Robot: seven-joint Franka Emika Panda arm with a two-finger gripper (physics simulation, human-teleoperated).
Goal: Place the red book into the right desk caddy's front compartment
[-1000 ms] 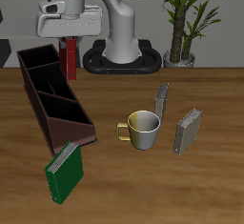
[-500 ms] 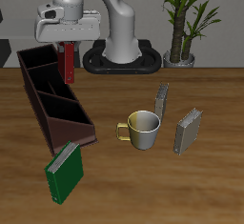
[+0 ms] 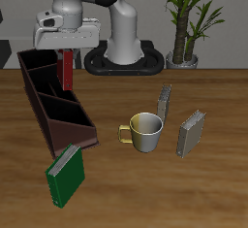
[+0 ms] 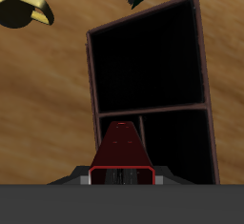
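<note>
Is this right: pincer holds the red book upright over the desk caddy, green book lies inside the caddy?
No. The green book stands on the table in front of the right desk caddy, outside it, as the exterior view shows. The pincer does hold the red book upright over it.

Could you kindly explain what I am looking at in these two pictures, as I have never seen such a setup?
These are simulator renders of a robot arm at a wooden table. One picture looks from outside, the other from a camera on the arm's tool. The tool grips the red book upright above the right desk caddy, a long, dark, divided box. In the wrist view the book hangs over the caddy's dark compartments. Also on the table: a green book, a mug and two grey notebooks, with a potted plant at the back.
</note>
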